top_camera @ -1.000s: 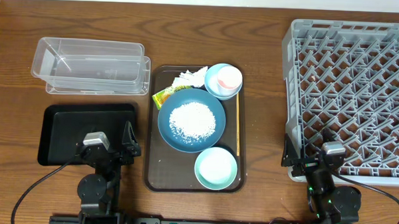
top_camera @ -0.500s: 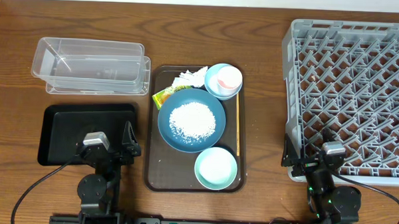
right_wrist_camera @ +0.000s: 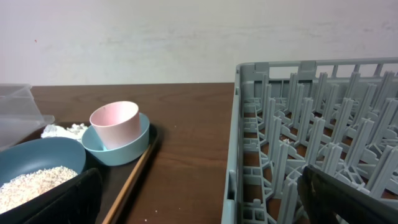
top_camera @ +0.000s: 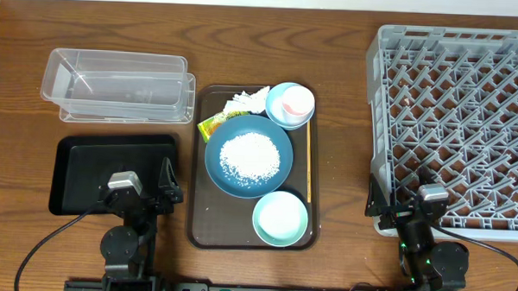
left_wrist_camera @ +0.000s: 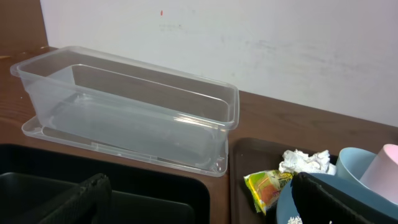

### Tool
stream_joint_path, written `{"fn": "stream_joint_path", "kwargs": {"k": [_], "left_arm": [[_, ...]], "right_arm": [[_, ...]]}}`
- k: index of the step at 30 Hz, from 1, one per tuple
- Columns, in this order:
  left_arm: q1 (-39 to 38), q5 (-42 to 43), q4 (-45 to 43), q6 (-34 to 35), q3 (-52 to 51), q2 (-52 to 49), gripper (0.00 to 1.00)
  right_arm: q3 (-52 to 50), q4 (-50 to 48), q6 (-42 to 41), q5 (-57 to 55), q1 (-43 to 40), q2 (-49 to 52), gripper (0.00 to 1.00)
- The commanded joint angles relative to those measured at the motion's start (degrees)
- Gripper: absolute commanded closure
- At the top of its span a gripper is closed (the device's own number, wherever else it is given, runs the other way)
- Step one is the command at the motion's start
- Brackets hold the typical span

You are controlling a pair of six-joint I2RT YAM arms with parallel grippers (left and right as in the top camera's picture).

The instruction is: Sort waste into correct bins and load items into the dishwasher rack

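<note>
Overhead, the left hand sits at the near edge of the table with its fingers wide apart and nothing between them, over the near right part of the shallow black tray. The right hand is likewise spread and empty, at the near left corner of the grey dishwasher rack.

Nothing has shifted over the last second: both arms are parked as they were and every object lies where it did, so the job looks unstarted.

Beyond the black tray stands the clear tub, which holds nothing. Between the two arms lies the brown serving tray, carrying all the work. At its middle is the dark-blue dish with a heap of rice grains in it. Nearer the robot is the pale mint bowl, touching or just beside the dish. At the far right corner the pink cup stands inside the light-blue bowl. The crumpled tissue and the yellow-green wrapper lie at the dish's far left side. The wooden stick runs along the tray's right rim.

No dishes are in the rack, and both bins have received no waste. My guess is that the tissue or wrapper suits the left hand first.
</note>
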State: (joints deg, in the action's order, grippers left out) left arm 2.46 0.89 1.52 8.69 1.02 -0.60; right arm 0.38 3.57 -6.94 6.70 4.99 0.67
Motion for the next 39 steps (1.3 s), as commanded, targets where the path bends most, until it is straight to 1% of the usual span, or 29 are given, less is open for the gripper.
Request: {"fn": "stream_joint_path", "kwargs": {"k": [1, 31, 32, 33, 36, 39], "left_arm": [[0.04, -2.21, 2.69, -1.16, -0.79, 0.33, 0.05], [0.02, -1.88, 2.38, -0.63, -0.79, 0.33, 0.05], [0.02, -0.28, 2.03, 0.55, -0.79, 0.33, 0.05], [0.02, 2.84, 1.88, 3.39, -0.79, 0.33, 0.05], [0.02, 21.03, 0.98, 20.11, -0.72, 0.22, 0.05], [-0.02, 37.90, 0.87, 34.93, -0.72, 0.22, 0.05]], "right_arm": [[-0.07, 0.24, 0.59, -0.28, -0.63, -0.37, 0.01], [-0.07, 0.24, 0.59, -0.28, -0.63, -0.37, 0.01], [-0.07, 0.24, 0.59, -0.28, -0.63, -0.37, 0.01], [-0.07, 0.24, 0.59, -0.28, -0.63, -0.37, 0.01], [-0.07, 0.24, 0.59, -0.28, -0.63, -0.37, 0.01], [-0.07, 0.24, 0.59, -0.28, -0.63, -0.37, 0.01]]}}
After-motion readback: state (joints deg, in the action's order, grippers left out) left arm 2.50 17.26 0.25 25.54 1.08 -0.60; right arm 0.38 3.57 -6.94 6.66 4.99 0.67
